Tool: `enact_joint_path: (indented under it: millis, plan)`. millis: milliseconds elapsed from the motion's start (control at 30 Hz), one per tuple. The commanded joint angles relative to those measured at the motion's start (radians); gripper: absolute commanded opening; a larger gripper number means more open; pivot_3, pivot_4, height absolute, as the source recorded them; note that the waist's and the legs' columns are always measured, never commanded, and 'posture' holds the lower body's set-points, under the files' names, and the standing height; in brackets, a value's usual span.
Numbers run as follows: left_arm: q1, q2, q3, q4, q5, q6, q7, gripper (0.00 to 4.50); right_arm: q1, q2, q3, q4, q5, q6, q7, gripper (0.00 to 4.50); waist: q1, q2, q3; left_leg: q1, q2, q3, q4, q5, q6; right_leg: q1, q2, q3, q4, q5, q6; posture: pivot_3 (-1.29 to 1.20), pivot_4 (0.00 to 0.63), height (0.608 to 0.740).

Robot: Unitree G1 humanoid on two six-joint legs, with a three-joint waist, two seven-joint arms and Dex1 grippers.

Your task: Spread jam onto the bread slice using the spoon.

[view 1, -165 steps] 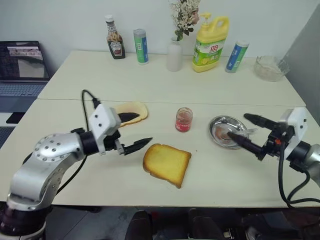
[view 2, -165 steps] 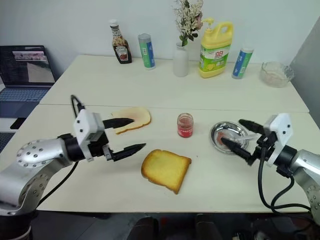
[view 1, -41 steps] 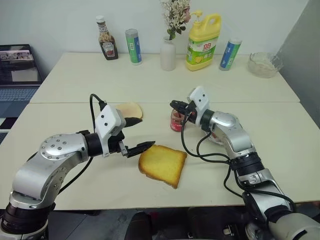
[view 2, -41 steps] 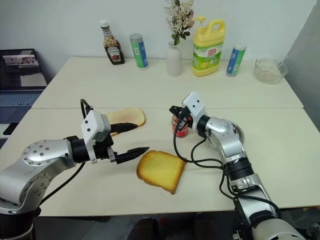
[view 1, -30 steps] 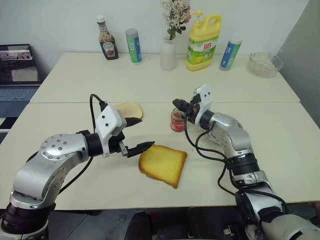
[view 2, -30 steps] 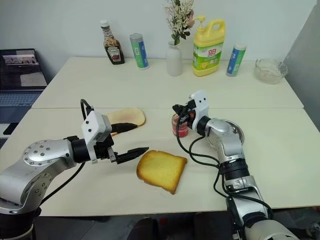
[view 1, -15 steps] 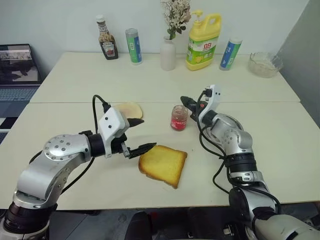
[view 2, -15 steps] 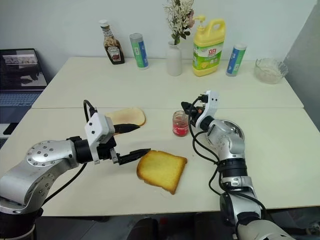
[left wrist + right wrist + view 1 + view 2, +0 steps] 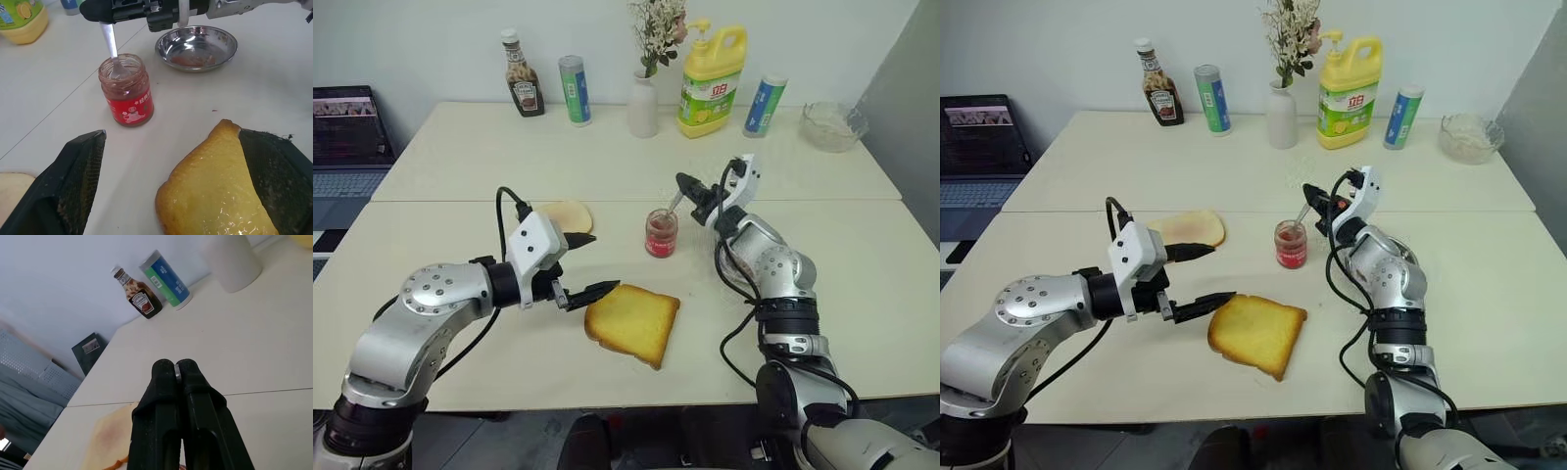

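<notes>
The jam is a small clear jar with a red label, standing open at mid-table. The spoon slants down into it, its bowl inside the jar mouth. My right gripper is shut on the spoon's handle, up and to the right of the jar. The thin handle shows between its pads. The bread slice, thick and golden, lies flat in front of the jar. My left gripper hovers open at the slice's left edge, one finger on either side of it in the left wrist view.
A round steel dish with a reddish smear sits right of the jar. A paler slice lies behind my left gripper. Along the far edge stand a ketchup bottle, cans, a vase, a yellow bottle and a glass bowl. A laptop sits far left.
My right gripper left the dish, came over the jar, then rolled and drew right and slightly up, so the spoon now slants into the jar. My left arm held still.
</notes>
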Motion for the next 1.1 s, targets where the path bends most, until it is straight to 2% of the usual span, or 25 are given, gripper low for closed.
enact_joint_path:
  millis: [33,733,1100]
  plan:
    - [-0.012,-0.001,0.0,-0.009,0.012,-0.028,-0.001,4.5,-0.036,0.001,-0.034,-0.039,0.051,0.007,-0.03,0.04,0.0,0.0,0.0,0.0,0.0,0.0,0.0,0.0,0.0,0.0,0.0,0.0,0.0,0.0,0.0,0.0,0.15,0.74]
    - [0.016,-0.004,-0.012,0.018,0.053,-0.086,-0.028,4.5,-0.061,0.008,-0.094,-0.061,0.178,0.028,-0.137,0.04,-0.008,0.0,0.0,0.0,0.0,0.0,-0.001,0.0,0.0,0.0,0.0,0.0,-0.001,0.0,0.0,0.0,0.15,0.74]
    - [0.02,-0.02,0.006,0.029,0.048,-0.1,-0.019,4.5,-0.027,-0.001,-0.121,-0.13,0.28,0.102,-0.184,0.04,-0.008,0.0,0.0,0.0,0.0,0.0,-0.002,0.0,0.0,0.0,0.0,0.0,-0.001,0.0,0.0,0.0,0.15,0.74]
